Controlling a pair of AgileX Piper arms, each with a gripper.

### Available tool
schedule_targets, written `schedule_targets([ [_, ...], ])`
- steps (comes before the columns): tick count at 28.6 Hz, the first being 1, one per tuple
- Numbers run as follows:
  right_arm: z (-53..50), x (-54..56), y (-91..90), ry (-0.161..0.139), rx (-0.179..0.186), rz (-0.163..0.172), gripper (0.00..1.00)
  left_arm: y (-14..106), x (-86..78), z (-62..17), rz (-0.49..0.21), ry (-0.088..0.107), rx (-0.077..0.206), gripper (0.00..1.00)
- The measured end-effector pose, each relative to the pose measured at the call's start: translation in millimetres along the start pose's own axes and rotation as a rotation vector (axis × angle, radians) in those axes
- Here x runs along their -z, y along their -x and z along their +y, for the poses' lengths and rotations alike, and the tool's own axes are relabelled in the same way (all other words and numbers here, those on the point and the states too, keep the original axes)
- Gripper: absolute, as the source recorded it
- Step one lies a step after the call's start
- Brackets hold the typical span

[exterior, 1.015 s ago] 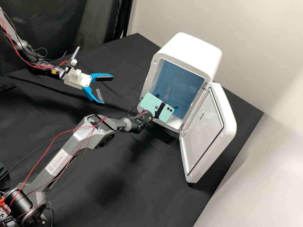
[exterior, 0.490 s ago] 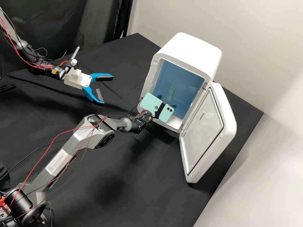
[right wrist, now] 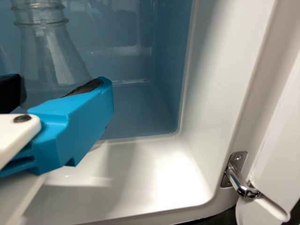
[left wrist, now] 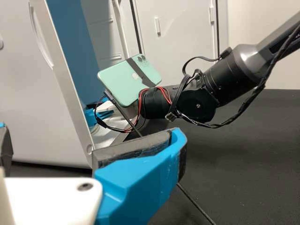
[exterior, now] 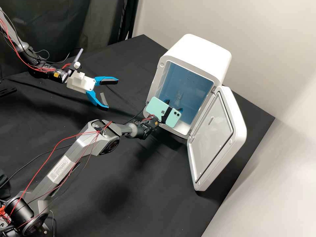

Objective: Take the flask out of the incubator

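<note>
White incubator (exterior: 197,52) stands at 2 o'clock on the black bench (exterior: 131,197). Its door (exterior: 214,138) is swung fully open and hangs toward 4 o'clock. The chamber inside is blue.

Flask (right wrist: 44,47): clear, conical, upright inside the chamber and set back from the white sill. It is not out yet.

Right gripper (right wrist: 56,93) is in through the doorway, close in front of the flask's lower body. Grip state: cannot tell from where I stand, so contact is unconfirmed. A mint-green phone (exterior: 163,112) strapped at that wrist sits right in the doorway opening.

Left gripper (exterior: 112,92) hangs at 10 o'clock, well apart from the incubator, jaws spread wide and holding nothing.

Step in hand, as I judge it: securing the flask before withdrawal.

Doing it well:
- Centre the cone between the pads before closing. The walls slope and look slick, so an off-centre pinch could squirt it sideways or tip it.
- Take it low on the body or snug under the neck, firm but not crushing.
- Lift just enough to clear the raised sill, then draw straight back toward 8 o'clock, keeping it upright.
- Mind the door hinge (right wrist: 236,180) at the frame's corner and the phone's clearance at the frame.
- Left arm is best kept where it is, out of the withdrawal line.
</note>
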Motion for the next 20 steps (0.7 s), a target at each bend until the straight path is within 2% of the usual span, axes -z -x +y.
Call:
schedule_targets([
  [10, -1.4, -0.6, 1.1, 0.002, -0.005, 0.011, 0.0, 0.0, 0.0, 0.0, 0.0, 0.0, 0.0, 1.0],
  [13, -3.9, -1.8, 7.6, -0.003, -0.014, 0.026, 0.0, 0.0, 0.0, 0.0, 0.0, 0.0, 0.0, 1.0],
  [20, -5.2, -1.0, 28.0, -0.026, -0.004, 0.024, 0.0, 0.0, 0.0, 0.0, 0.0, 0.0, 0.0, 1.0],
])
